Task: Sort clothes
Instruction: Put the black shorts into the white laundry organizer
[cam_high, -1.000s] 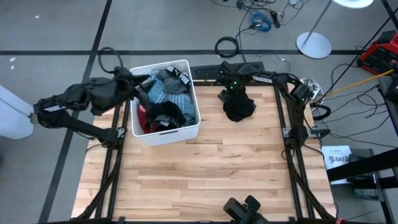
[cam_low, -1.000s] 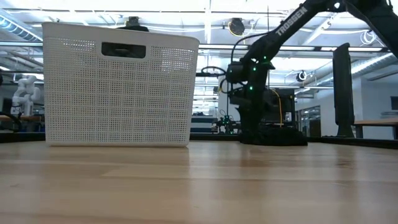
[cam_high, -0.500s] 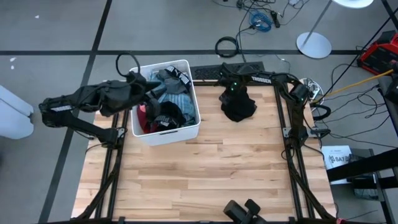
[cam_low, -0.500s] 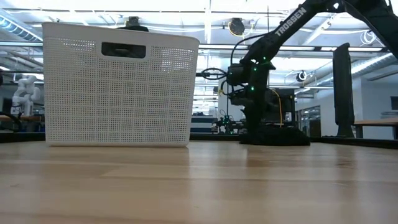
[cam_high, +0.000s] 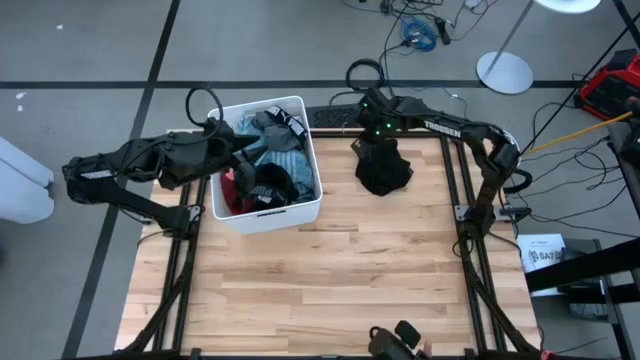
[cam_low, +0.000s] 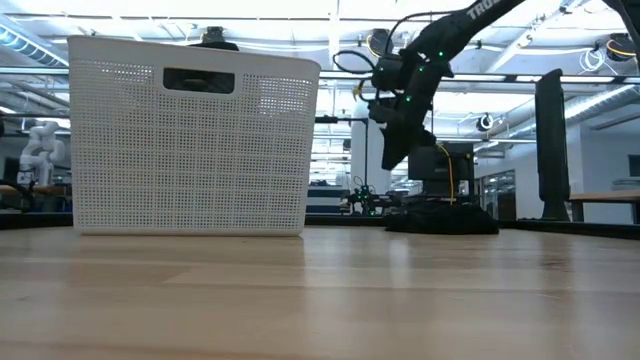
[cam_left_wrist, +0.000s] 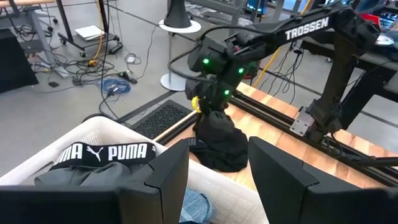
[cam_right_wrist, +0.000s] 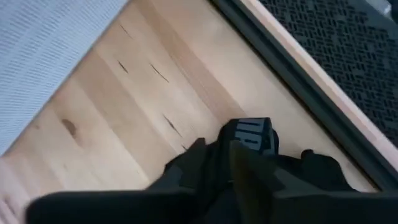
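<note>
Right gripper (cam_high: 372, 143) fingers nearly shut, pinching black garment (cam_high: 384, 170) over worktop (cam_high: 330, 270); left gripper (cam_high: 232, 148) fingers part open above bin (cam_high: 265, 211). Soft, limp fabric; pinch a fold.

Near half of table (cam_high: 330, 290) free wood; far-left bin (cam_high: 300, 208) and far black pile (cam_high: 385, 172) block, open lane between them.

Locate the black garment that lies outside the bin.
In the high view the black garment lies heaped on the table's far right part, right of the white bin, directly under the right gripper.
</note>
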